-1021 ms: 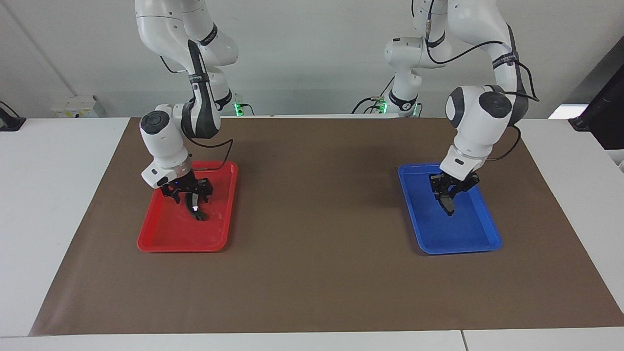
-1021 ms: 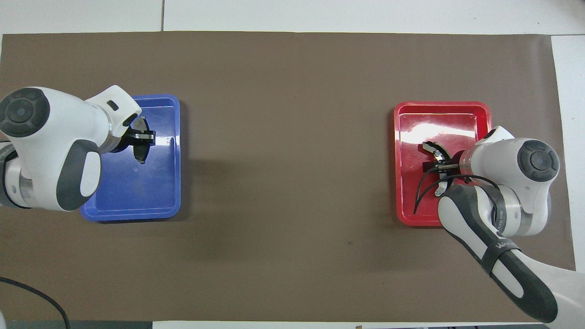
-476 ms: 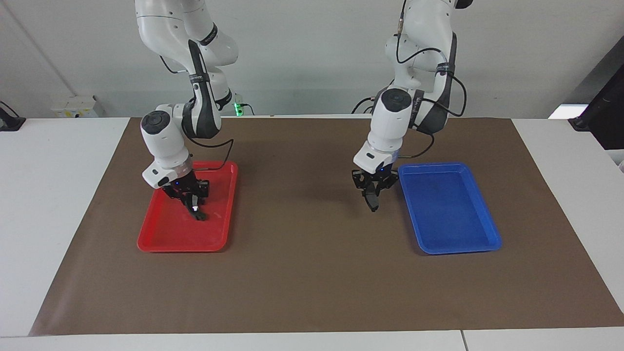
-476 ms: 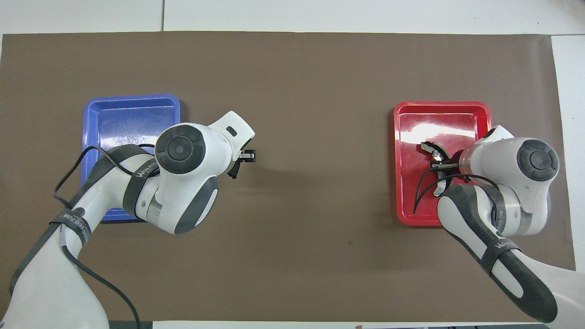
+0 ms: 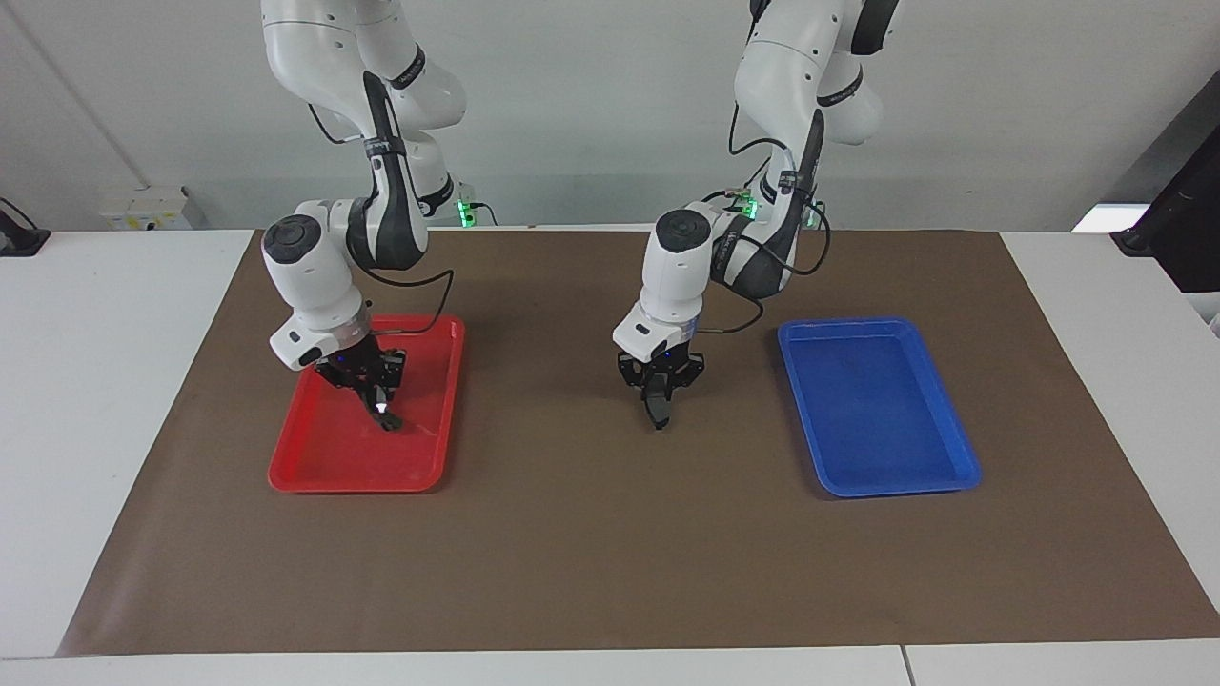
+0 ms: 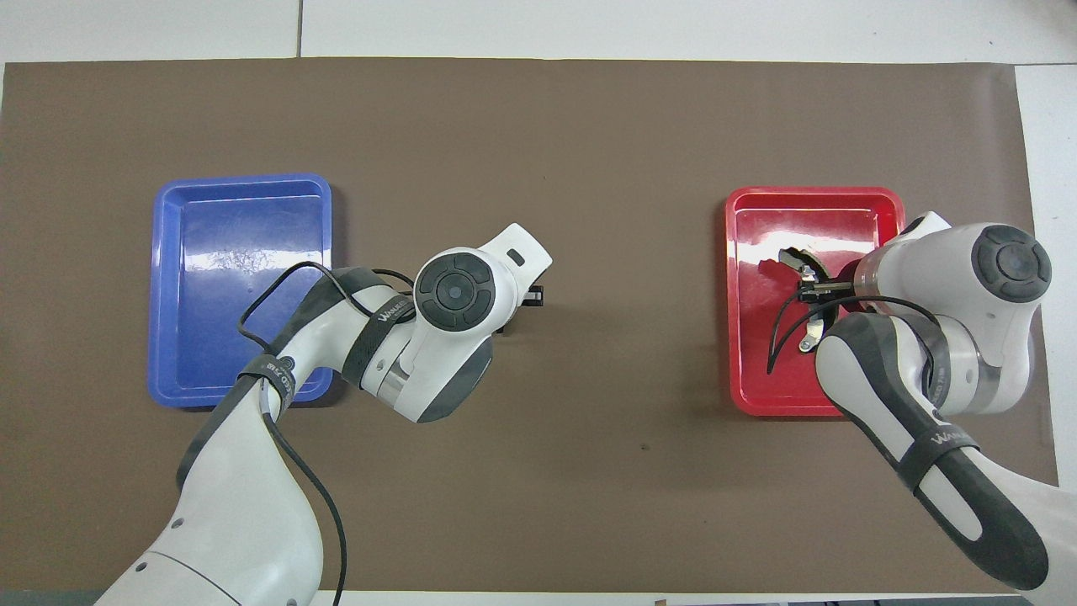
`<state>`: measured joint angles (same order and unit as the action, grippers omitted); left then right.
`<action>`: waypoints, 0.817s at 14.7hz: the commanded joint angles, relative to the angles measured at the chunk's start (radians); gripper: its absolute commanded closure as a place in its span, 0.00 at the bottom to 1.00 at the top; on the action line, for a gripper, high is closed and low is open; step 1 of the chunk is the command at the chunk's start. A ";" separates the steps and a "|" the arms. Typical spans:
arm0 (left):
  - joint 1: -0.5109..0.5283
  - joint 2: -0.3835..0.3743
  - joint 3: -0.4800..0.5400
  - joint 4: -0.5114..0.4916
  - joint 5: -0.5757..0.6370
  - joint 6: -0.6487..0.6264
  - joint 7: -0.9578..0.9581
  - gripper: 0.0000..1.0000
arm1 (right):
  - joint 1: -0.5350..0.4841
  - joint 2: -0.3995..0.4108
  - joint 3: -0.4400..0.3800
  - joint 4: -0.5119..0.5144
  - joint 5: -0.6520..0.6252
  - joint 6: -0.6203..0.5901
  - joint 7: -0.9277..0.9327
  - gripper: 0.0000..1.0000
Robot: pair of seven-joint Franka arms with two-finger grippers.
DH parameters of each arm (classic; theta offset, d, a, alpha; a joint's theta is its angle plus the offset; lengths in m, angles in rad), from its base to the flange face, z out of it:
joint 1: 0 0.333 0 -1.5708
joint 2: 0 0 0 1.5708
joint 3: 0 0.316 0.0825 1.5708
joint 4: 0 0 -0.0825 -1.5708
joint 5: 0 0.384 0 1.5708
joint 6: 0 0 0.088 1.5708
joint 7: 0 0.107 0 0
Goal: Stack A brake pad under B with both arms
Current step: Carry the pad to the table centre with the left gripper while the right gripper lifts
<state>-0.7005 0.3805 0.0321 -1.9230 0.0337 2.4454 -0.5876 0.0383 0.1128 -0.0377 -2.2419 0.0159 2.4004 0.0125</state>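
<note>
My left gripper (image 5: pixel 658 398) is shut on the A brake pad (image 5: pixel 659 413), a short dark-grey pad that hangs just above the brown mat between the two trays. In the overhead view my left gripper (image 6: pixel 520 300) mostly hides the pad. My right gripper (image 5: pixel 370 383) is over the red tray (image 5: pixel 315 476) and shut on B (image 5: pixel 383 412), the thin curved black piece with a white spot. B's lower end is at the tray floor. In the overhead view B (image 6: pixel 793 257) curves under my right gripper (image 6: pixel 809 288).
The blue tray (image 5: pixel 953 474) lies on the brown mat (image 5: pixel 610 553) toward the left arm's end and holds nothing; it shows in the overhead view (image 6: pixel 160 295) too. The red tray (image 6: pixel 740 379) lies toward the right arm's end.
My left gripper has carried the pad out of the blue tray and toward the middle of the mat. My right gripper has closed on B over the red tray.
</note>
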 commanded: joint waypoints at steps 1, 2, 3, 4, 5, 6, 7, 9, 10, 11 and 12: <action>-0.014 0.003 0.014 -0.010 0.000 0.040 -0.009 0.31 | -0.003 -0.012 0.021 0.080 0.012 -0.114 0.006 1.00; -0.014 0.003 0.014 -0.010 0.000 0.034 -0.008 0.14 | -0.003 -0.007 0.038 0.102 0.013 -0.133 0.007 1.00; -0.014 0.001 0.014 -0.011 0.000 0.032 -0.005 0.05 | -0.003 -0.002 0.045 0.123 0.013 -0.144 0.007 1.00; -0.013 -0.005 0.014 -0.013 0.000 0.030 0.003 0.02 | -0.002 -0.002 0.054 0.139 0.012 -0.156 0.009 1.00; -0.008 -0.015 0.015 -0.017 0.000 0.026 0.003 0.02 | -0.001 -0.001 0.067 0.151 0.013 -0.170 0.012 1.00; -0.001 -0.040 0.015 -0.027 0.000 0.020 0.008 0.02 | -0.001 -0.001 0.074 0.166 0.012 -0.184 0.015 1.00; 0.010 -0.066 0.017 -0.040 0.000 0.011 0.006 0.02 | 0.000 0.007 0.084 0.189 0.012 -0.201 0.020 1.00; 0.062 -0.142 0.017 -0.083 -0.001 -0.023 0.025 0.02 | 0.055 0.021 0.093 0.228 0.013 -0.216 0.120 1.00; 0.094 -0.184 0.017 -0.099 -0.001 -0.049 0.064 0.02 | 0.090 0.028 0.094 0.243 0.013 -0.216 0.204 1.00; 0.130 -0.215 0.017 -0.103 -0.001 -0.098 0.109 0.01 | 0.125 0.031 0.094 0.254 0.013 -0.216 0.266 1.00; 0.162 -0.238 0.017 -0.102 0.000 -0.142 0.150 0.02 | 0.162 0.045 0.094 0.274 0.013 -0.218 0.334 1.00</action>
<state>-0.5978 0.2383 0.0536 -1.9664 0.0339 2.3712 -0.5123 0.1517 0.1277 0.0497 -2.0235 0.0183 2.2031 0.2382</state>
